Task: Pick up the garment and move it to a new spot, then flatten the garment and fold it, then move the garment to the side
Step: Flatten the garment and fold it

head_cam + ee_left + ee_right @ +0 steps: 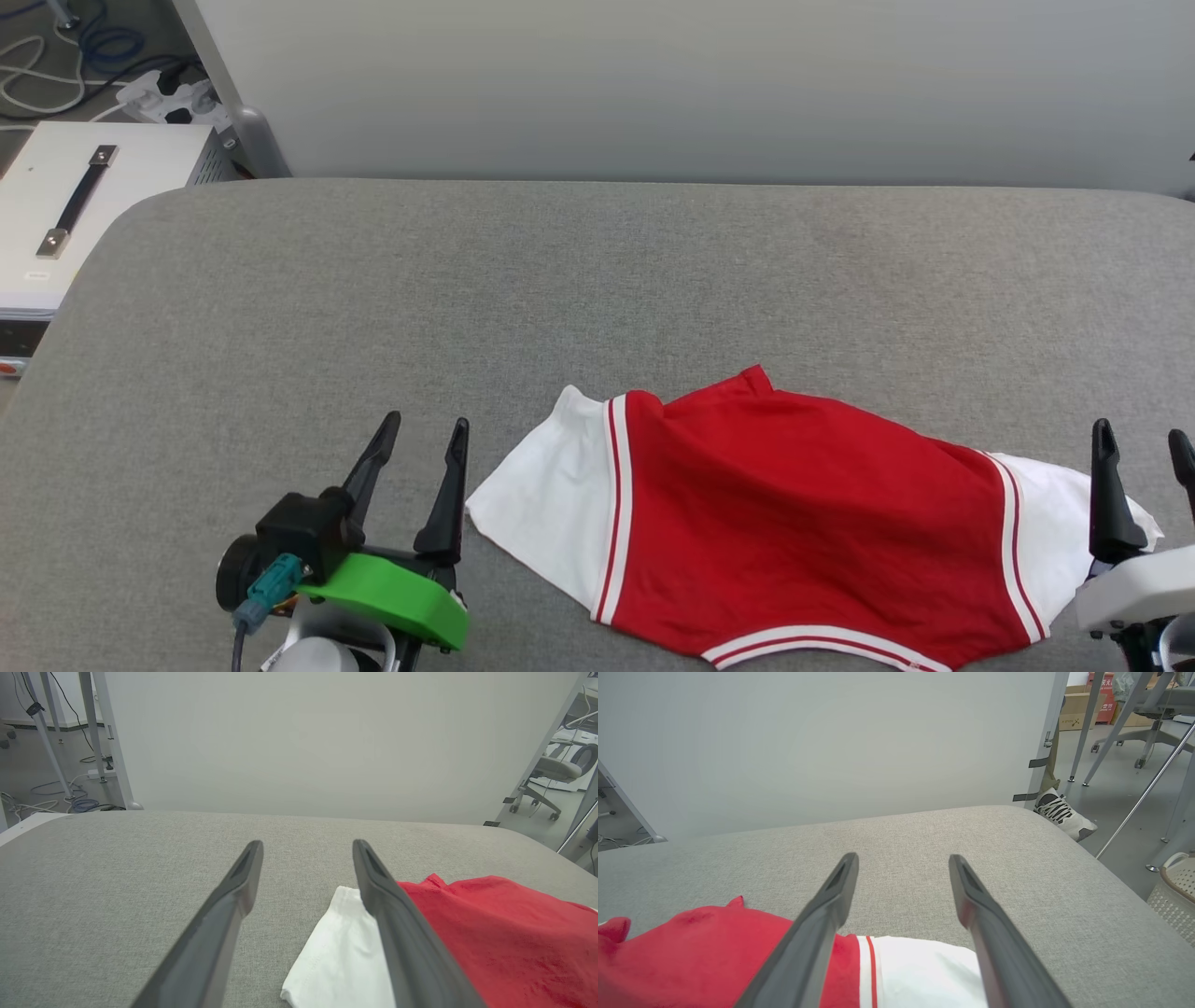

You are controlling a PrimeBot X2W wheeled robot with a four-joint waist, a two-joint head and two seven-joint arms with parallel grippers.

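I judge the pick-up is in hand: left gripper and right gripper, both open and empty, flank the garment, so next each must pinch its edge.

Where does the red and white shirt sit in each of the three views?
Head view: garment lower centre-right, between left gripper and right gripper.
Left wrist view: garment lower right, white sleeve leftmost.
Right wrist view: garment lower left, white sleeve rightmost.
Shared landmark: grey padded surface beneath it.
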